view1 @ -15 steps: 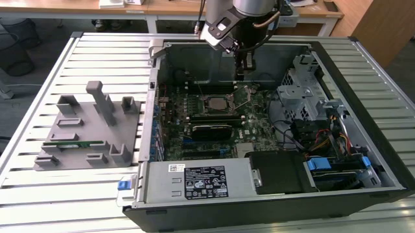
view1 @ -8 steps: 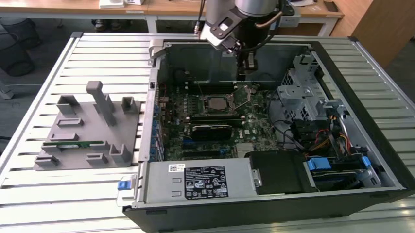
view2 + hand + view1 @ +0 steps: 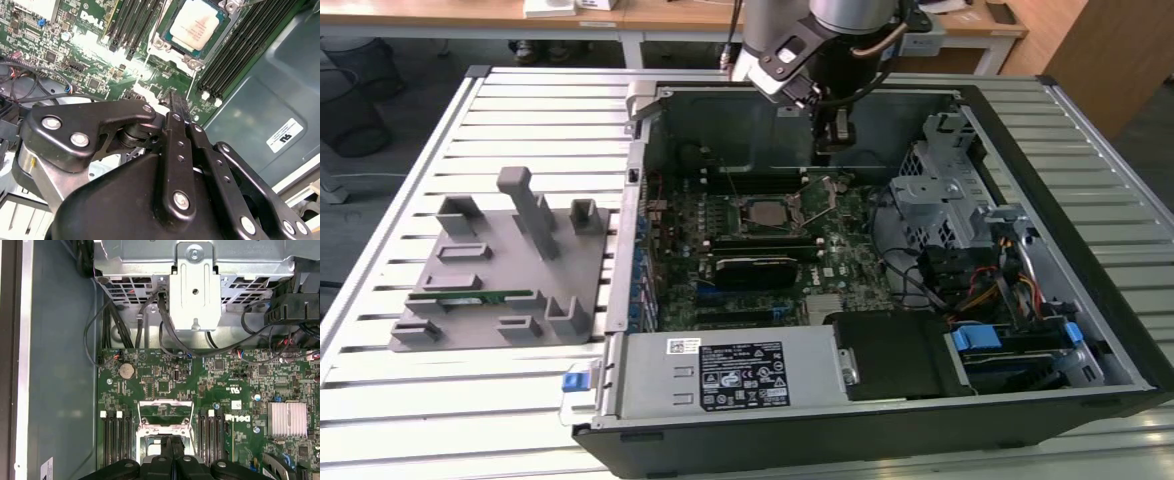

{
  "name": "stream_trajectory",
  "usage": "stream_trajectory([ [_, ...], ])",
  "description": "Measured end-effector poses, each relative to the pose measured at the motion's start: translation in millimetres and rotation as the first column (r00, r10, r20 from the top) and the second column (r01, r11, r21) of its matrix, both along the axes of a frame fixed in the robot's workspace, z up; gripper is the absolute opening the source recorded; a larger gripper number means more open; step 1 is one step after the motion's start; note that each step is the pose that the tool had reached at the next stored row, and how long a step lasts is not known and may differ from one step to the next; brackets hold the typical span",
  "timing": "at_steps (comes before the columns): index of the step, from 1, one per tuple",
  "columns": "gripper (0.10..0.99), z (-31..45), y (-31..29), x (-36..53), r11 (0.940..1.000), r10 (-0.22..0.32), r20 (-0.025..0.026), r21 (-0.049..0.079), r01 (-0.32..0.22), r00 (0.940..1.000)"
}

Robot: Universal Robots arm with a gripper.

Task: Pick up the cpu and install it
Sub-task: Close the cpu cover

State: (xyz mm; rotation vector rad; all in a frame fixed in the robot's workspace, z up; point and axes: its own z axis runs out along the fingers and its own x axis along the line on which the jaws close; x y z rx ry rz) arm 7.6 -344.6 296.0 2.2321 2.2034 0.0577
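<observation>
Second wrist view crops the cpu (image 3: 199, 26).

In the second wrist view the picture's edge cuts off part of the flat, silvery square cpu (image 3: 199, 25).

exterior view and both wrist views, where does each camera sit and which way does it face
Exterior view: off the arm, high, looking down into the open black computer case; the gripper hangs over the green motherboard.
First wrist view: on the arm, facing the board squarely past the shut gripper.
Second wrist view: behind the gripper, slanting toward the silvery square cpu in its socket.
Shared: both wrist views show gripper and motherboard.
</observation>
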Motion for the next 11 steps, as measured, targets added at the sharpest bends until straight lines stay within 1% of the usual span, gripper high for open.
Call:
stream_trajectory([
  [7,0.106,-0.8,0.0,6.4,1.0000,0.000,0.0000,0.000,0.000,1.0000],
  [11,0.106,-1.4,0.3,12.2,1.0000,0.000,0.0001,0.000,0.000,1.0000],
])
